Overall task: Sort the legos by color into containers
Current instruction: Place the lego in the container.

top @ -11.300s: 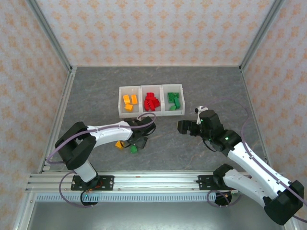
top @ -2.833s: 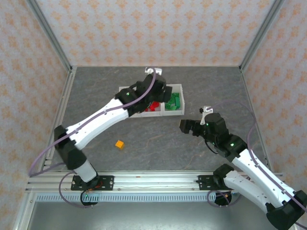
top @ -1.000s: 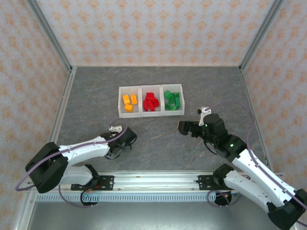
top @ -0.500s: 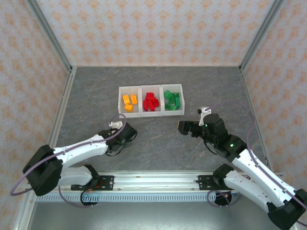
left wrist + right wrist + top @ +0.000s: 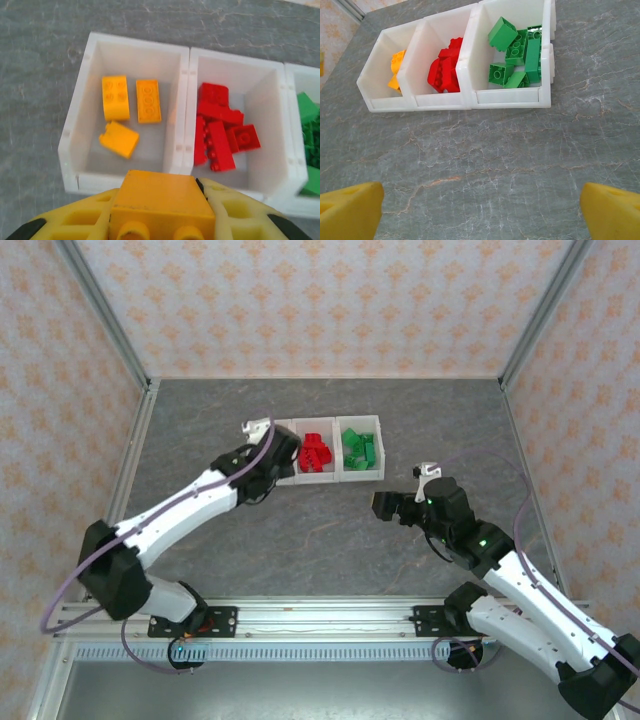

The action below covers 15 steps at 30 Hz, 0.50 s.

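1. The left gripper (image 5: 160, 222) pinches one orange-yellow brick (image 5: 162, 197) between its fingers. It hangs at the near wall of the left bin (image 5: 135, 44), above the rim.
2. Inside that bin lie three orange-yellow bricks (image 5: 116, 97), two flat and one tilted.
3. The middle bin (image 5: 235, 56) holds the red bricks (image 5: 220, 125), and the right bin (image 5: 510, 96) holds the green bricks (image 5: 517, 55). No colour is mixed.
4. The right gripper (image 5: 480, 215) has its fingers spread wide with nothing between them. It hangs over the bare table (image 5: 495, 150), on the near side of the bins and apart from them.
5. The sort looks nearly finished, with only the held brick left to drop into the left bin. It appears to be the last one, though the left arm (image 5: 170, 515) hides part of the table.
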Each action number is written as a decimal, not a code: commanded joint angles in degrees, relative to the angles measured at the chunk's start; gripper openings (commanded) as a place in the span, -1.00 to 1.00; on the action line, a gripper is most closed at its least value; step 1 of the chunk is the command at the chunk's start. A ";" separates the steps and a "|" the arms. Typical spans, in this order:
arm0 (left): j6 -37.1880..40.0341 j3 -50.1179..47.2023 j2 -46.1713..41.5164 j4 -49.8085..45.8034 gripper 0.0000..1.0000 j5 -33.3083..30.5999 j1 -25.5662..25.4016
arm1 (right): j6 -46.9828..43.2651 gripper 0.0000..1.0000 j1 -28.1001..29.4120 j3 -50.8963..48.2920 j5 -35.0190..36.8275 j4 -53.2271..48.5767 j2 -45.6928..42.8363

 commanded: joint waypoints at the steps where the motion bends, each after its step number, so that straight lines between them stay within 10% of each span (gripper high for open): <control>1: 6.06 4.73 5.51 0.40 -0.47 -0.68 3.14 | 0.05 1.00 0.50 -0.32 1.27 0.04 -0.10; 15: 9.71 18.37 25.55 4.13 -0.54 5.91 10.76 | -0.14 1.00 0.55 -0.20 1.33 -0.05 0.51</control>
